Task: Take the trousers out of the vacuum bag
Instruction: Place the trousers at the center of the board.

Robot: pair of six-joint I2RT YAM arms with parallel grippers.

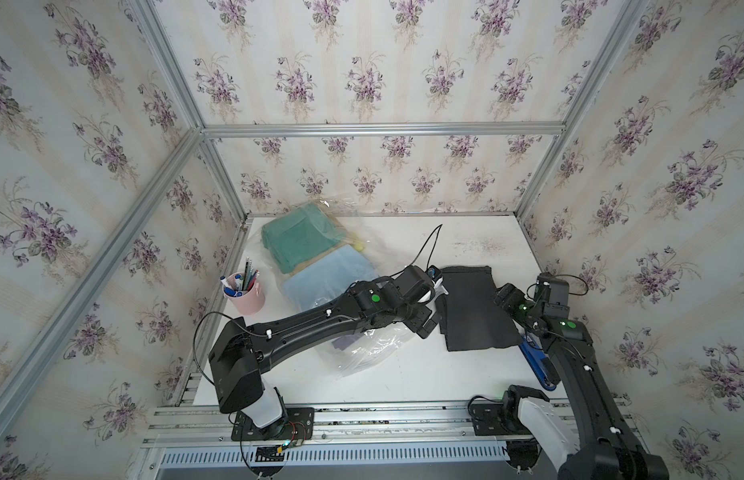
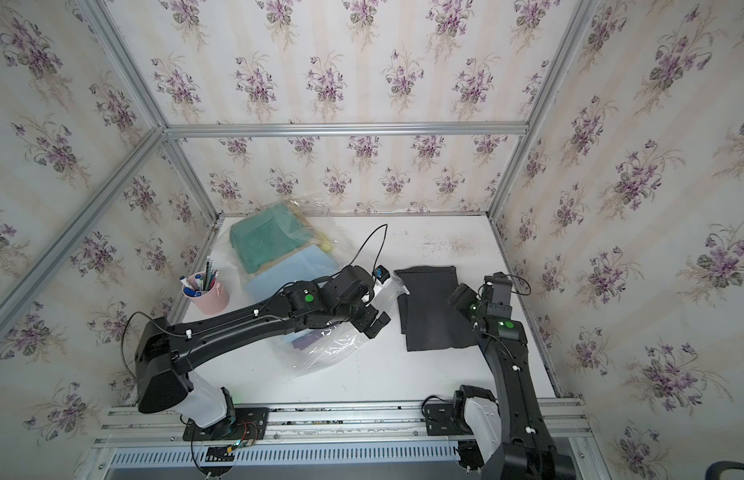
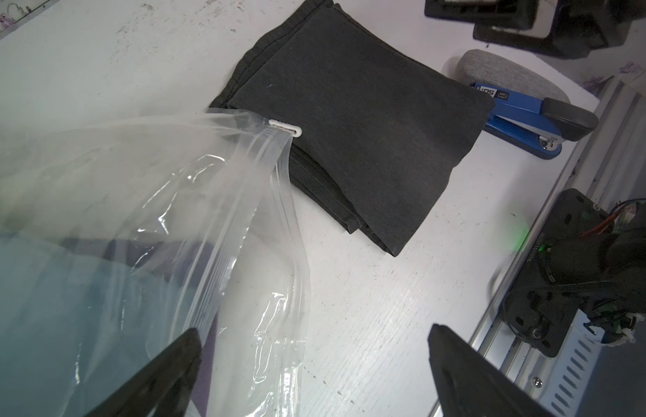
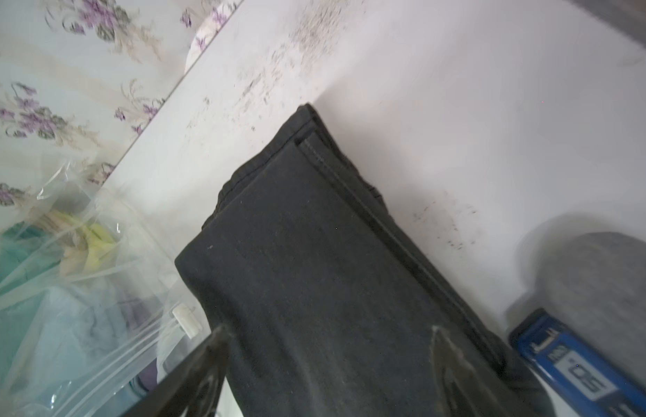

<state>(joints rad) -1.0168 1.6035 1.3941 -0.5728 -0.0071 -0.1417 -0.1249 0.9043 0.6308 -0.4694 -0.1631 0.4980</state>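
Dark grey trousers (image 1: 470, 309) (image 2: 432, 309) lie folded on the white table, outside the vacuum bag (image 1: 362, 353) (image 2: 320, 353). Inside the clear bag are teal (image 1: 299, 241), light blue (image 1: 328, 274) and purple (image 1: 345, 343) trousers, with a bit of yellow (image 4: 94, 242) showing. My left gripper (image 3: 314, 364) (image 1: 430, 323) is open, hovering at the bag's zip-seal mouth, whose white slider (image 3: 285, 127) rests on the grey trousers (image 3: 350, 126). My right gripper (image 4: 325, 346) (image 1: 506, 297) is open, its jaws spread wide just above the grey trousers' right edge.
A pink cup of pens (image 1: 245, 297) stands left of the bag. A blue stapler (image 1: 536, 359) (image 3: 523, 119) and a grey oval object (image 3: 505, 72) lie by the right wall, beside the grey trousers. An aluminium rail (image 1: 382, 419) runs along the table's front.
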